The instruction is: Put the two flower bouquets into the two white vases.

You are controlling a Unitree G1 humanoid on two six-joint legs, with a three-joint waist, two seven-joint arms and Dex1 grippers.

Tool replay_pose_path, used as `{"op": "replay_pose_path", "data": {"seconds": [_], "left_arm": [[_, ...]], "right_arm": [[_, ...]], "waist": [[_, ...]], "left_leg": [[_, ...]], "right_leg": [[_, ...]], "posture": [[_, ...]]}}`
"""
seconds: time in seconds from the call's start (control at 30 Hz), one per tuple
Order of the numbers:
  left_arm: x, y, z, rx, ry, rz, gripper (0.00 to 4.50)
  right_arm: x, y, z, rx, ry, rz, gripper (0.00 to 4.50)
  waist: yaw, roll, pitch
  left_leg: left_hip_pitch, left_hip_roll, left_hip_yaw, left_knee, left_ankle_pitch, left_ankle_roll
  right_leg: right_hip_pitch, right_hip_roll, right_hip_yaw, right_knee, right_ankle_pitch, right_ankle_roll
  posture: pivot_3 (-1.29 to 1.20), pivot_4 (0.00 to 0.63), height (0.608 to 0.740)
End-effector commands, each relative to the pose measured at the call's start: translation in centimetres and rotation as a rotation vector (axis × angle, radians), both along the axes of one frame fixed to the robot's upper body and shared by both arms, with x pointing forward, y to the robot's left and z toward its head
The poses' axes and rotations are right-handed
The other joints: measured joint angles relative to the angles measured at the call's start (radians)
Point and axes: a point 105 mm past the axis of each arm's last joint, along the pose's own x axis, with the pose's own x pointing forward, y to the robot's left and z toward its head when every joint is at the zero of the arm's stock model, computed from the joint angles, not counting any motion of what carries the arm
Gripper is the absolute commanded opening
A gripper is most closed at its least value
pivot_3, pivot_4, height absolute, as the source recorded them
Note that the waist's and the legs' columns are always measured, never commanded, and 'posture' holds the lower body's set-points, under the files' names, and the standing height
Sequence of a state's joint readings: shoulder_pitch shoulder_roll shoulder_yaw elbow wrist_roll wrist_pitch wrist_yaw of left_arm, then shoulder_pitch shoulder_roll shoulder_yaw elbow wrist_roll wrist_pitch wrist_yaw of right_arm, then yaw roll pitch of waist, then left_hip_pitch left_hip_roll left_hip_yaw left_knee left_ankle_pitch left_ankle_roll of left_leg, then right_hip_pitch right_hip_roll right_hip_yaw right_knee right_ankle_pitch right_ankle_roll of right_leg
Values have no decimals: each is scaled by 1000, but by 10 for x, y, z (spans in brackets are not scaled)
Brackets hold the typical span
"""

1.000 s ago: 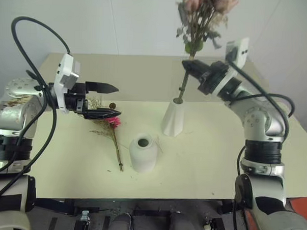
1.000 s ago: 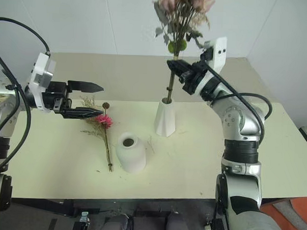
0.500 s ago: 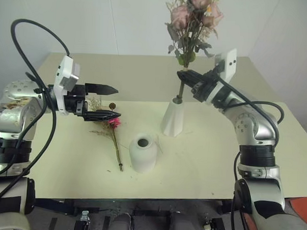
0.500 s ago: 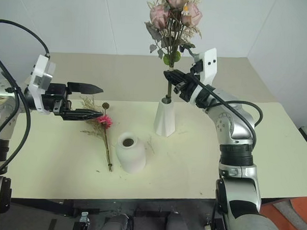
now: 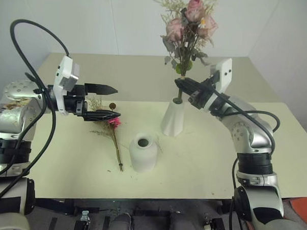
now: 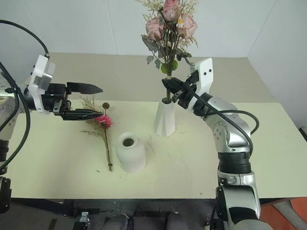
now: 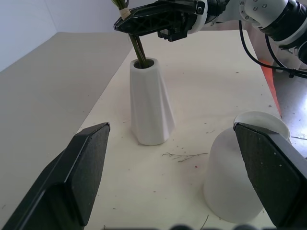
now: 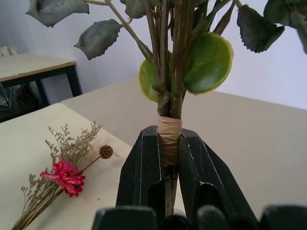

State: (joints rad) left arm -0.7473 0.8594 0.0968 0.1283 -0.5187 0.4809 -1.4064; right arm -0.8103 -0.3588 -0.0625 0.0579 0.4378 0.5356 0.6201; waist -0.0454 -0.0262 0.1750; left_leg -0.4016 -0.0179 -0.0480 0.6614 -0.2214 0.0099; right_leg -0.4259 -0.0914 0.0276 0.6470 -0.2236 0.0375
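One bouquet is nearly home: your right gripper [image 8: 168, 158] is clenched on the taped stems of the rose bouquet [image 6: 169, 24], whose stem ends already sit in the narrow mouth of the taller faceted vase [image 6: 165, 118], blooms straight above. The stems run almost upright, in line with the vase, so what's left looks like a straight lowering before you let go.

The magenta-flowered bouquet [image 5: 112, 131] lies flat on the table [image 5: 202, 163], toward its left side, stems pointing at the near edge and its head toward the far edge. Your left gripper [image 5: 107, 100] hovers spread wide and holding nothing well above the table, so the left arm is the nearer one. The rounded vase [image 5: 143, 152] stands just beside those stems, near the front edge and in front of the tall vase.

The tabletop is pale yellow-green, with white walls behind.
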Motion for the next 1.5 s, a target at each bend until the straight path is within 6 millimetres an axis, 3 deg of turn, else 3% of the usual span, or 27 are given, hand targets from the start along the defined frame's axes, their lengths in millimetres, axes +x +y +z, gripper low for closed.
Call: {"op": "replay_pose_path", "data": {"seconds": [0.03,0.1,0.13,0.33,0.5,0.7,0.8,0.9,1.0,1.23,1.5], "left_arm": [[-3,-1,12,-9,-56,-11,4500],[-3,-1,12,-10,-56,-11,4500],[-3,-1,12,-10,-56,-11,4500],[-3,0,12,-8,-57,-7,4500],[-6,5,9,9,-51,17,4500],[-4,19,-13,69,8,151,4500],[-6,24,-26,109,88,238,4500],[-4,33,-51,254,295,409,4500],[-6,27,-66,317,412,464,4500],[-2,-1,-94,387,661,556,4500],[22,-10,-126,501,717,783,4500]], "right_arm": [[-6,-3,23,24,-90,-10,224],[-7,-3,21,24,-85,-6,224],[-7,-3,19,21,-81,-4,945],[-12,-4,9,1,-54,3,2849],[-28,-19,-1,-95,-23,13,4475],[-56,-46,-24,-293,75,56,4475],[-69,-57,-23,-359,90,87,4475],[-77,-69,-18,-443,76,114,4475],[-79,-74,-10,-490,51,142,4475],[-85,-66,11,-542,-41,309,4475],[-96,-55,13,-575,-103,449,4475]], "waist": [[0,0,0],[0,0,0],[0,0,0],[1,0,0],[2,0,0],[3,0,0],[1,0,0],[2,-1,0],[3,-1,1],[5,-2,1],[6,-2,1]], "left_leg": [[0,0,0,0,0,0],[0,0,0,0,0,0],[0,0,0,0,0,0],[0,0,0,0,0,0],[0,0,0,0,0,0],[0,0,0,0,0,0],[0,0,0,0,0,0],[1,1,0,0,0,0],[2,0,0,0,0,0],[1,0,0,0,0,0],[1,0,-1,0,0,0]], "right_leg": [[0,0,0,0,0,0],[0,0,0,0,0,0],[0,0,0,0,0,0],[0,0,0,0,0,0],[0,0,0,0,0,0],[1,0,0,-1,0,0],[1,0,0,-1,0,0],[2,0,0,-1,-1,1],[4,0,0,-2,-5,8],[3,0,0,-2,-5,8],[3,0,0,-1,-1,2]], "posture": [[0,150,740],[0,150,740],[0,150,740],[0,150,740],[0,150,740],[0,150,740],[0,150,740],[0,150,740],[0,150,740],[0,150,740],[0,150,740]]}}
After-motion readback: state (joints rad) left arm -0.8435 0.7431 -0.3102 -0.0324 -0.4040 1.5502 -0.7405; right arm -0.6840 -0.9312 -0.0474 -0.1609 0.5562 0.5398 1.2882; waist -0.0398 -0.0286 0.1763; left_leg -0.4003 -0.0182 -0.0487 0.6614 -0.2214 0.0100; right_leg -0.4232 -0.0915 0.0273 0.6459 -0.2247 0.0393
